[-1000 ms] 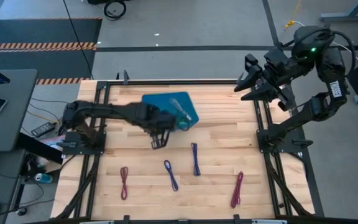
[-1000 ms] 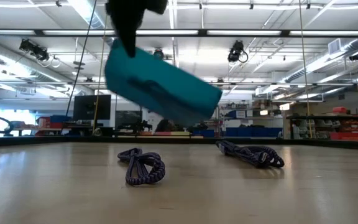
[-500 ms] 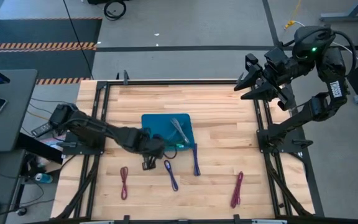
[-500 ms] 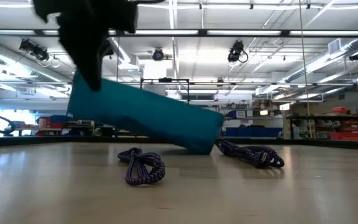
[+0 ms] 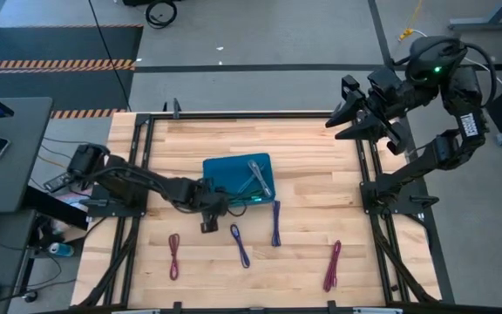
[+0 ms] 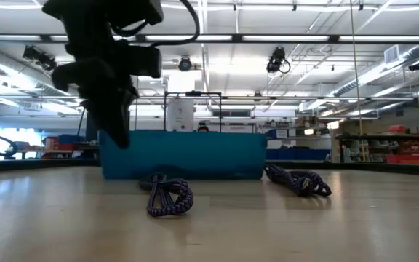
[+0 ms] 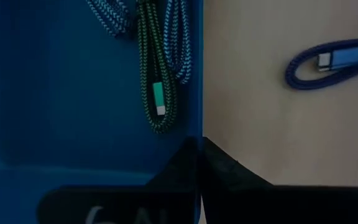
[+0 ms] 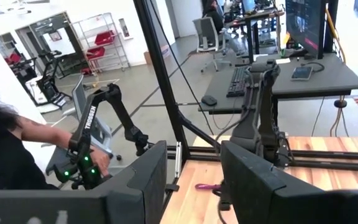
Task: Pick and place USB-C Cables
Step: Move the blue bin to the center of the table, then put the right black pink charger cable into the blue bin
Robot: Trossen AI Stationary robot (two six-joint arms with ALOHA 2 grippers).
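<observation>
On the wooden bench [image 5: 312, 157], going left to right: a maroon folded cable [image 5: 174, 255] lies near the front edge; the left gripper [image 5: 209, 206] has its fingers closed on the rim of the teal rectangular tray [image 5: 225, 174], which holds green and blue braided cables [image 7: 157, 68]; loose blue-purple cables [image 5: 274, 223] and a magenta cable [image 5: 333, 264] follow. The right gripper [image 5: 338, 122] hangs above the back right corner, fingers open.

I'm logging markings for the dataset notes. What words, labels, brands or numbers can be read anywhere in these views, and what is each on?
"TROSSEN", white letters running along another robot arm in the room, right wrist view.
Pale letters on the left gripper body, left wrist view: too blurred to read.
White lettering on the right arm, high view: too small to read.
</observation>
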